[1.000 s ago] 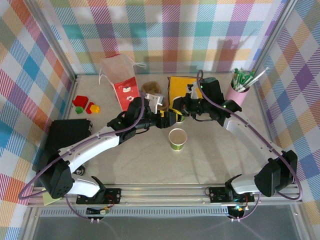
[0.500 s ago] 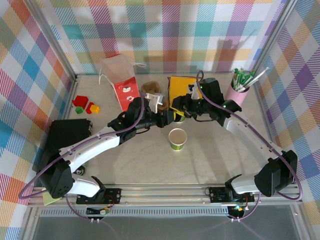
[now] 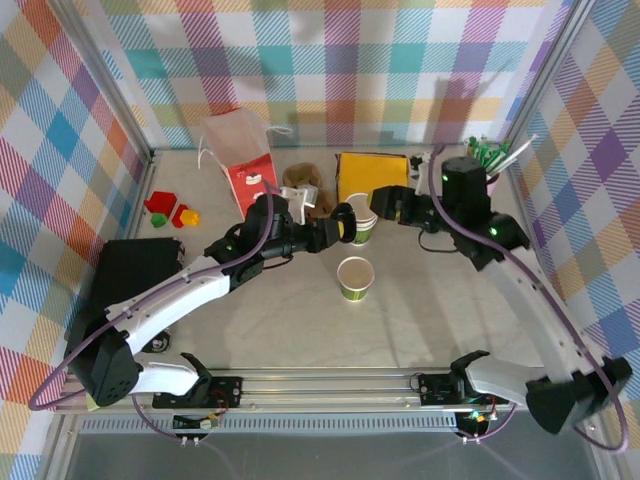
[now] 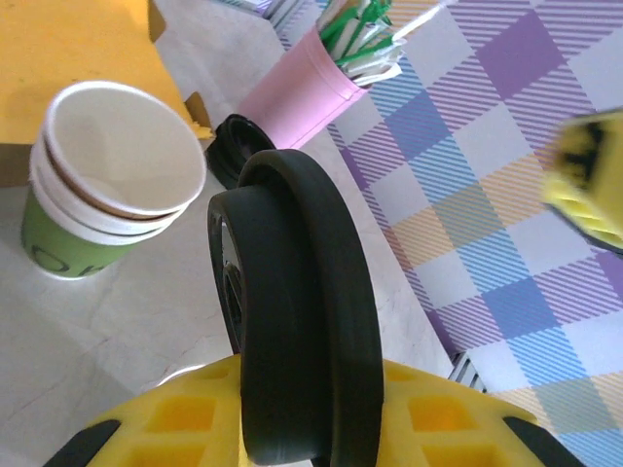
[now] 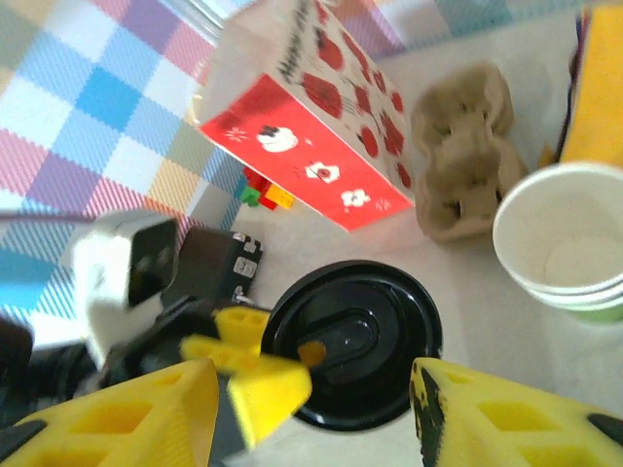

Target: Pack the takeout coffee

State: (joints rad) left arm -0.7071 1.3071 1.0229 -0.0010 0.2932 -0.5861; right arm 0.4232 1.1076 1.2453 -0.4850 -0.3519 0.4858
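The takeout coffee [image 3: 355,278], a single paper cup with a cream rim and green lower band, stands upright in the middle of the table, in front of both grippers. Just behind it, my left gripper [image 3: 338,228] [image 4: 302,413] is shut on a black round lid [image 4: 292,311] [image 5: 355,341], held on edge between its yellow fingers [image 5: 248,375]. A nested stack of like cups [image 3: 363,224] [image 4: 107,185] [image 5: 565,243] stands right beside the lid. My right gripper [image 3: 388,205] [image 5: 316,394] is open a little to the right, holding nothing and facing the lid.
At the back stand a red and white paper bag [image 3: 245,165] [image 5: 311,136], a cardboard cup carrier [image 3: 303,185] [image 5: 467,156], a yellow pad [image 3: 372,172] and a pink holder of green straws [image 3: 478,178] [image 4: 311,88]. A black box [image 3: 135,270] and toy blocks [image 3: 168,210] are at the left.
The left gripper has shut on the black lid. The right gripper has opened, let go of it and drawn back to the right.
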